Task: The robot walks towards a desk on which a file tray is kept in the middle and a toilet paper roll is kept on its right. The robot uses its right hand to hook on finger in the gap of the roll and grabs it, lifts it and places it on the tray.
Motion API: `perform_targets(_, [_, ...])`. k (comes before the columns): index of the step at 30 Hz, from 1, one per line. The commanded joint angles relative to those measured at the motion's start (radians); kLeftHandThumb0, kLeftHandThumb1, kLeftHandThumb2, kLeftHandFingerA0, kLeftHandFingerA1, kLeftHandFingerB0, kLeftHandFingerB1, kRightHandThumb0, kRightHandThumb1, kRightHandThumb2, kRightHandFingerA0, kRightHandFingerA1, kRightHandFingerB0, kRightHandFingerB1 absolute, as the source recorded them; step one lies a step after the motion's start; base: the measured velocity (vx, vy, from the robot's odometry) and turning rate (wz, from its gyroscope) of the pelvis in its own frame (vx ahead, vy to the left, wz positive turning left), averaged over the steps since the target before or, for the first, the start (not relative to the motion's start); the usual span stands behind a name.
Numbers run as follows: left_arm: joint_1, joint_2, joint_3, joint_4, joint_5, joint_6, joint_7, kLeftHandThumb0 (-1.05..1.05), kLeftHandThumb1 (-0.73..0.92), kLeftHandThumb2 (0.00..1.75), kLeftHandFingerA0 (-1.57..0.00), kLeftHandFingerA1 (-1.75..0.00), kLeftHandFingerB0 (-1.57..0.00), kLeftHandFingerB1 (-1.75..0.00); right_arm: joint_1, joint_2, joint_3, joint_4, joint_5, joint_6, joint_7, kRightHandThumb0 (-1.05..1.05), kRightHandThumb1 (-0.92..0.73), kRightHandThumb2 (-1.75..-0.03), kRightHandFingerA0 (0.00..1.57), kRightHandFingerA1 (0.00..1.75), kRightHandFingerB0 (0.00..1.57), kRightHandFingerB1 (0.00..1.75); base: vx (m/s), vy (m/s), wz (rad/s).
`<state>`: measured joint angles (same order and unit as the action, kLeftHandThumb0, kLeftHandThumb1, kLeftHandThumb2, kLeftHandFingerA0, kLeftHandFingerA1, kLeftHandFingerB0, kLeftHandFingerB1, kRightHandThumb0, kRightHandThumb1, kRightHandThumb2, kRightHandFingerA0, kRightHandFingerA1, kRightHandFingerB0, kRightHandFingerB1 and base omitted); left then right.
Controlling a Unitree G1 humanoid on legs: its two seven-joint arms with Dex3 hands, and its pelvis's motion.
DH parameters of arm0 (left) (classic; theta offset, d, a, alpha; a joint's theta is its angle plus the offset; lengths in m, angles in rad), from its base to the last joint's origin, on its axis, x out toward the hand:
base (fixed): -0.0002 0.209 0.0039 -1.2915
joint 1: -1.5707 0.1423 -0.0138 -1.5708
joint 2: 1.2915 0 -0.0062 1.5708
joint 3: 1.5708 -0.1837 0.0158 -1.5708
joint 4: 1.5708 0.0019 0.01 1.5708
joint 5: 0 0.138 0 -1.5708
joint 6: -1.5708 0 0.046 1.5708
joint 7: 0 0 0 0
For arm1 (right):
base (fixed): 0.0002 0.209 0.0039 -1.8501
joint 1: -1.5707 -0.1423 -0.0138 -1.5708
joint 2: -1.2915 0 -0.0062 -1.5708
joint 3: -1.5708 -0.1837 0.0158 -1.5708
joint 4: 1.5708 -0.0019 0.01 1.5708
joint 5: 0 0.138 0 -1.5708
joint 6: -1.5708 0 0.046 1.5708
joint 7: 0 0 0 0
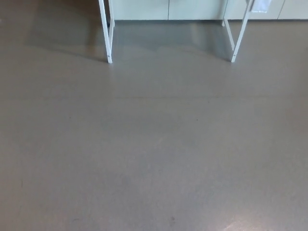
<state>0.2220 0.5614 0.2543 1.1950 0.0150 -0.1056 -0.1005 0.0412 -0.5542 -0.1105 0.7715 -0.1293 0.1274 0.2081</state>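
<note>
Only the desk's white metal legs show at the top of the head view: the left legs (106, 33) and the right legs (237, 36). The desk top, the file tray and the toilet paper roll lie above the picture's edge and are hidden. Neither of my hands nor any part of my arms appears.
Grey glossy floor (154, 144) fills nearly the whole picture between me and the desk. A pale cabinet base or wall panel (163, 9) runs behind the desk legs. A small white tag (261, 6) hangs near the right legs.
</note>
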Motion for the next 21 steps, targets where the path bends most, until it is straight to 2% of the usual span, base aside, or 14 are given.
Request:
perform_targets(1, [-0.004, 0.018, 0.01, -0.001, -0.014, -0.048, -0.003, -0.45, 0.82, 0.63, -0.41, -0.5, -0.34, -0.39, -0.004, -0.017, -0.002, -0.012, 0.009, 0.011, 0.013, -0.51, -0.52, -0.85, 0.28, 0.54, 0.02, 0.25, 0.04, 0.258, -0.14])
perform_targets(9, [0.003, 0.006, 0.015, 0.005, -0.019, -0.055, -0.001, -0.45, 0.82, 0.63, -0.41, -0.5, -0.34, -0.39, -0.014, -0.027, 0.003, -0.022, 0.004, 0.02, 0.019, -0.51, -0.52, -0.85, 0.28, 0.54, 0.02, 0.25, 0.24, 0.123, 0.05])
perform_targets(16, [0.007, 0.0, 0.017, 0.005, -0.02, -0.057, 0.0, -0.45, 0.82, 0.63, -0.41, -0.5, -0.34, -0.39, -0.013, -0.032, 0.005, -0.026, 0.005, 0.023, 0.021, -0.51, -0.52, -0.85, 0.28, 0.54, 0.02, 0.25, 0.32, -0.098, 0.05])
perform_targets(21, [0.007, 0.0, 0.017, 0.006, -0.019, -0.058, 0.0, -0.45, 0.82, 0.63, -0.41, -0.5, -0.34, -0.39, -0.013, -0.034, 0.008, -0.028, 0.008, 0.025, 0.02, -0.51, -0.52, -0.85, 0.28, 0.54, 0.02, 0.25, 0.47, -0.084, 0.33])
